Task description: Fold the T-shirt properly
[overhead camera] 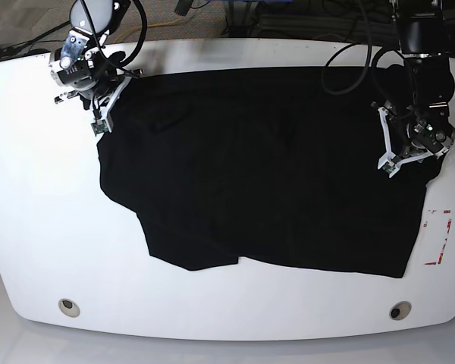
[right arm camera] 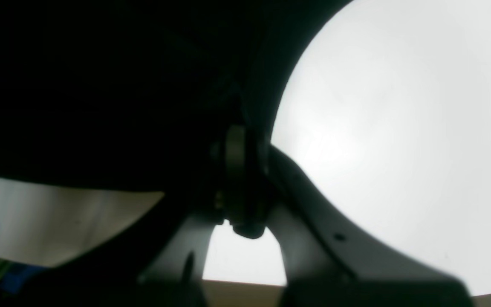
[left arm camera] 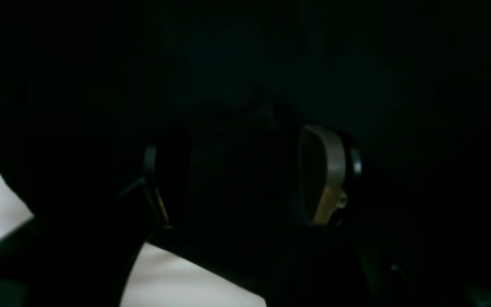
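The T-shirt point(overhead camera: 265, 167) lay spread flat across the middle of the white table point(overhead camera: 30, 189), reaching from one arm to the other. The right gripper point(overhead camera: 101, 120) sat at the shirt's far corner on the base view's left, its fingers pressed together with the black fabric's edge pinched between them, as the right wrist view showed. The left gripper point(overhead camera: 398, 159) stood over the shirt's opposite edge, jaws apart in the left wrist view, dark cloth lying between and beneath them, unclamped.
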